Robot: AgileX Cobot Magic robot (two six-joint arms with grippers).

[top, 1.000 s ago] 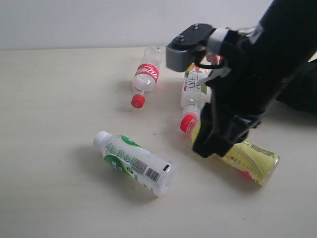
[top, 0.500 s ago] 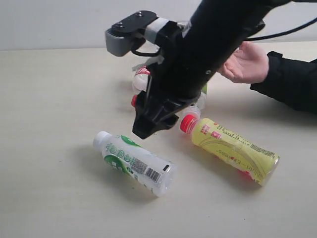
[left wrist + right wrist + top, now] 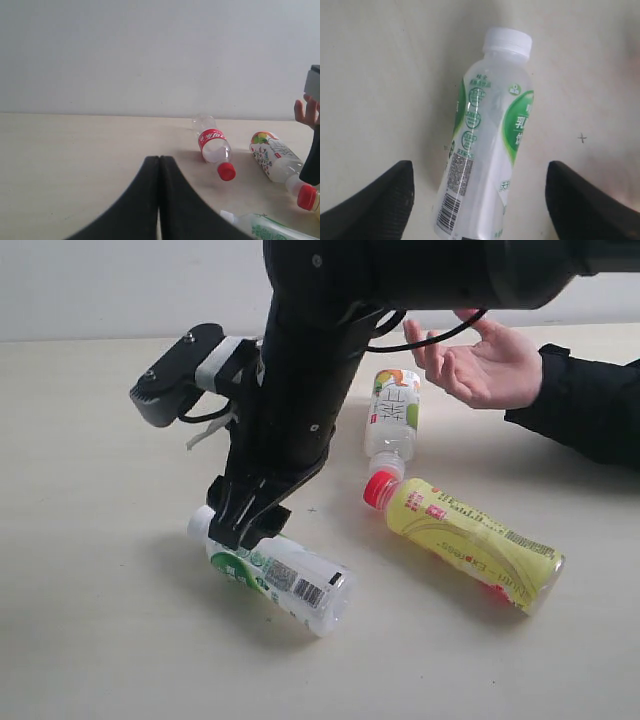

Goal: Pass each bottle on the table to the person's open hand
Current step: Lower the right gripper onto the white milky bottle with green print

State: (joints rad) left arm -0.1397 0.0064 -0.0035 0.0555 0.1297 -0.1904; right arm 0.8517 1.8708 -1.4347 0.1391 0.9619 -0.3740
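right gripper [image 3: 479, 197]: black, spread wide over lying white green-labelled plastic bottle [image 3: 487, 145]
left gripper [image 3: 159, 197]: black fingers pressed together

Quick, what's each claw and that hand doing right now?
Left gripper: shut, empty.
Right gripper: open, over the white green-labelled bottle.
Person's open hand: empty.

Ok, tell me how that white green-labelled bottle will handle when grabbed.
The white bottle lies on its side on the table, round-bodied, so a nudge would probably roll it. Its smooth plastic may flex or slip. The open right gripper straddles its body, which should steady it.
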